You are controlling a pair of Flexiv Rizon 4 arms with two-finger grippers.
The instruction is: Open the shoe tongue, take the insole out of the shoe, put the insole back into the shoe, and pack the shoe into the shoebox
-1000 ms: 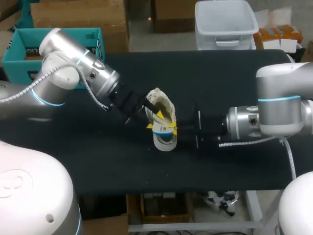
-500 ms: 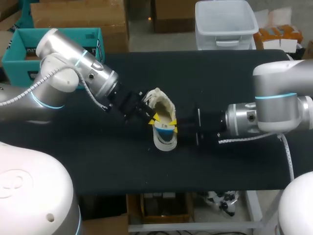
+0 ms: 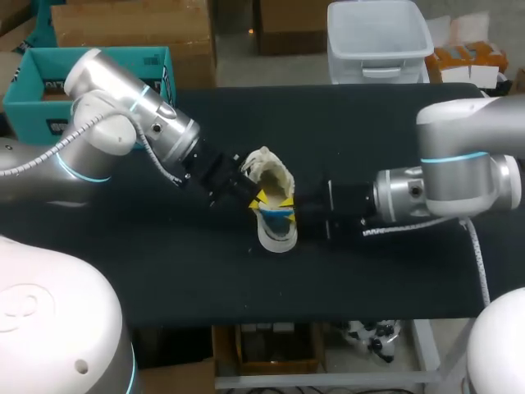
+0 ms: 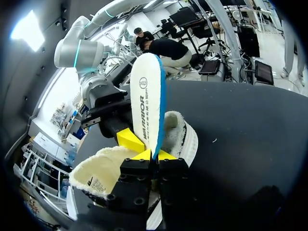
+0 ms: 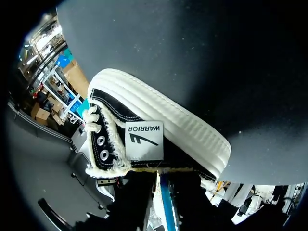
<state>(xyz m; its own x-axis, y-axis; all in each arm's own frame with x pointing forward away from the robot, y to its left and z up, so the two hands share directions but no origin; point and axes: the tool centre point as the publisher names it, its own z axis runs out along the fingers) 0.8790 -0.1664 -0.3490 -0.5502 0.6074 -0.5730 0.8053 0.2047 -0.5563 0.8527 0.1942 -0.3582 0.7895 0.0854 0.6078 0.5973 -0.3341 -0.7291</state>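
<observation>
Left end effector (image 4: 155,155) clamped on white, blue-edged insole (image 4: 147,101), held over shoe's opening | shoe (image 3: 271,174): black upper, white ribbed sole, cream fleece lining, mid-desk (image 3: 369,131) | right end effector (image 3: 300,212) at shoe's side, grip cannot be told

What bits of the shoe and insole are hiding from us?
Left wrist view: lower end of the insole, behind the left gripper.
Right wrist view: inside of the shoe; only its outer side shows.
Head view: much of the teal box, behind the left arm.
</observation>
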